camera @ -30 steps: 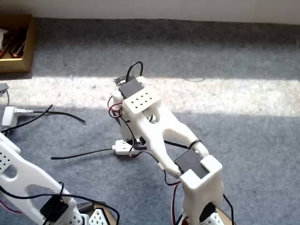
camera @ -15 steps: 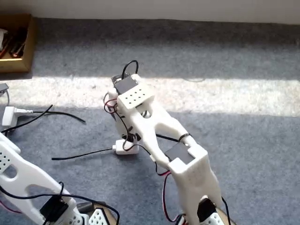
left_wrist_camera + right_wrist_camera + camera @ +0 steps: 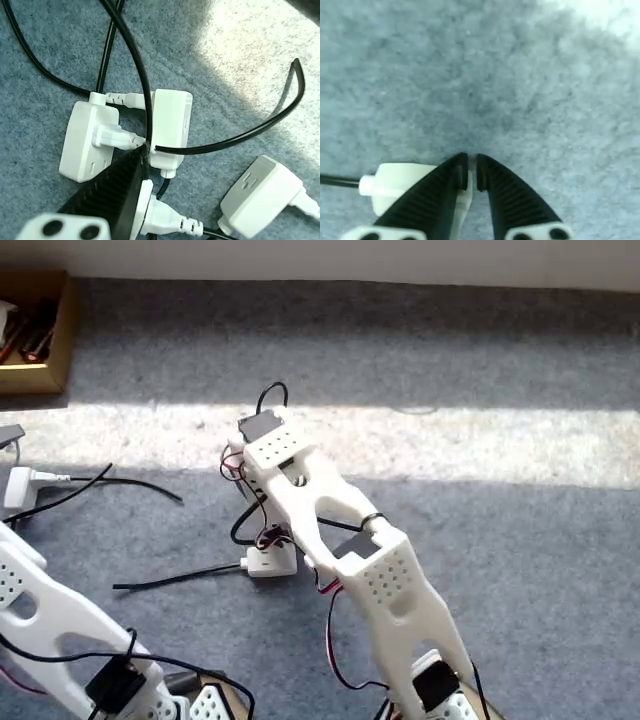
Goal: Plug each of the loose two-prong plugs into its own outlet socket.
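Grey carpet (image 3: pixel 500 570), sun-striped across the middle. Shows the right end effector (image 3: pixel 469 172) down on it, tips nearly together, pinched on nothing, beside 1 white outlet block lying flat, black cord (image 3: pixel 170 576) trailing. Looks light, hard, smooth; liable to twist in too slim a hold. Better gripped across the moulded body, never by the limp cord. Puts the left end effector (image 3: pixel 140 160) over white outlet blocks (image 3: pixel 82 145); tips wide apart.
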You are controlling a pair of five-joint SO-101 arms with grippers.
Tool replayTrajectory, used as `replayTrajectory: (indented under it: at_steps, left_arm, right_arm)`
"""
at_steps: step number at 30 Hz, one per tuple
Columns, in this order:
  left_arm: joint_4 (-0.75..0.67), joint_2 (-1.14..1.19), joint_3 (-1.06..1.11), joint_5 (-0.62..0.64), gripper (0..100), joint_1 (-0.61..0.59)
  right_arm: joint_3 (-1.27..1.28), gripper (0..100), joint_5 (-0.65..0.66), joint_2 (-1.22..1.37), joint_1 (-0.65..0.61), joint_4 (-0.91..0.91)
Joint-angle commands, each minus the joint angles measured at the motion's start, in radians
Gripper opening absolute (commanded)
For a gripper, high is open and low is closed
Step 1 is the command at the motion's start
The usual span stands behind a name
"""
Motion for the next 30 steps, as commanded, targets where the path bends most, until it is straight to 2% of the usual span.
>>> replayTrajectory:
  at_steps: [1, 4, 6, 10, 13, 17, 20, 25, 30]
  left_arm:
    - [-0.005, -0.016, -0.048, -0.006, 67, 0.010]
    - [0.005, -0.019, -0.048, -0.006, 67, 0.035]
    - [0.048, -0.030, -0.050, -0.008, 67, 0.077]
    - [0.077, -0.091, -0.044, -0.008, 67, 0.200]
    - [0.081, -0.157, -0.039, -0.005, 67, 0.312]
    - [0.081, -0.305, 0.070, 0.000, 67, 0.461]
    - [0.081, -0.483, 0.288, 0.002, 67, 0.591]
    - [0.080, -0.837, 0.846, -0.009, 67, 0.855]
    - [0.077, -1.119, 1.412, -0.190, 67, 1.067]
  right_arm:
    - [-0.024, 22.0, 0.008, -0.162, 0.007, 0.039]
    - [-0.024, 37.9, 0.089, -0.309, 0.007, 0.039]
    - [-0.024, 43.5, 0.137, -0.438, 0.013, 0.039]
    - [-0.024, 43.0, 0.153, -0.739, 0.133, 0.039]
    - [0.071, 39.8, 0.184, -0.937, 0.355, 0.039]
    - [0.430, 31.6, 0.301, -1.119, 0.625, 0.027]
    - [0.756, 27.7, 0.393, -1.271, 0.722, -0.094]
    - [1.337, 27.7, 0.422, -1.615, 0.816, -0.501]
    - [1.844, 27.7, 0.422, -1.837, 0.820, -0.762]
